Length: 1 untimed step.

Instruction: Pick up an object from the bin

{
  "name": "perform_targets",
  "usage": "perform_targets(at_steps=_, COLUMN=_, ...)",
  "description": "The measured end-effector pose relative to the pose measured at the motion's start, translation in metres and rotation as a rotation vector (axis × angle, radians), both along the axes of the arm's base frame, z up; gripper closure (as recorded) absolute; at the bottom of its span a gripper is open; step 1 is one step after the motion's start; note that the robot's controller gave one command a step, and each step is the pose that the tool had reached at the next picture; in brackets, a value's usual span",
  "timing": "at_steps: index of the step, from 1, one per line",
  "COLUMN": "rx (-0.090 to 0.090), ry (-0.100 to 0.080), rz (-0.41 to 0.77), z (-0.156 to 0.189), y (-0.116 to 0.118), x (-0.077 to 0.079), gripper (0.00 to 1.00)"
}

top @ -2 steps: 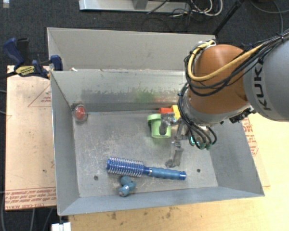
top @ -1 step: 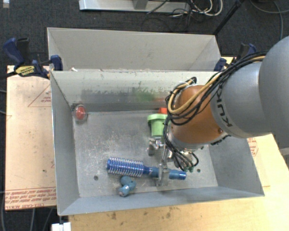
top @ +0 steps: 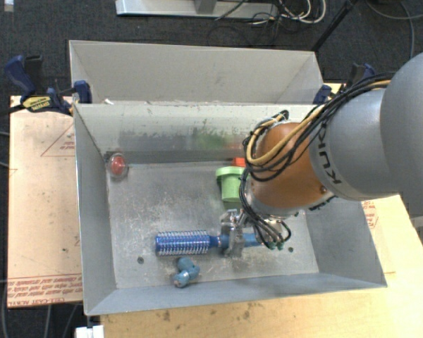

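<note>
Camera view, looking down into the grey bin (top: 92, 203). Got the fingers (top: 232, 241) down low, front-middle of the bin floor, pinched narrow across the handle of a blue brush (top: 183, 243). Looks like the handle sits right between them, with a bit of blue poking out on the right side too. Bristle end of the brush lying flat, pointing left, well clear of the walls.

Plenty of other stuff around. Just behind the fingers, a light green cup-like thing (top: 229, 183) with a small orange piece (top: 234, 163) at its back edge, partly tucked under the orange cover (top: 289, 171) on the wrist. Just in front of the brush, a little blue-grey lump (top: 185, 272), near the bristles, hard to say whether touching. Way off in the back-left corner, a small red ball (top: 116, 165) against the wall.

Big grey arm (top: 370, 143) coming in from the right, with looped cables, blocking the right part of the floor.
</note>
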<state>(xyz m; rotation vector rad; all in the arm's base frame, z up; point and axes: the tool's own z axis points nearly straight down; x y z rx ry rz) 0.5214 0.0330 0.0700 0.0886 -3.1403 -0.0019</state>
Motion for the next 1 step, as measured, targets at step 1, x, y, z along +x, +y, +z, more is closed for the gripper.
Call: perform_targets(at_steps=1, rx=-0.001, ry=-0.009, rz=0.002, z=0.1770, y=-0.0132, x=-0.0271, gripper=1.00)
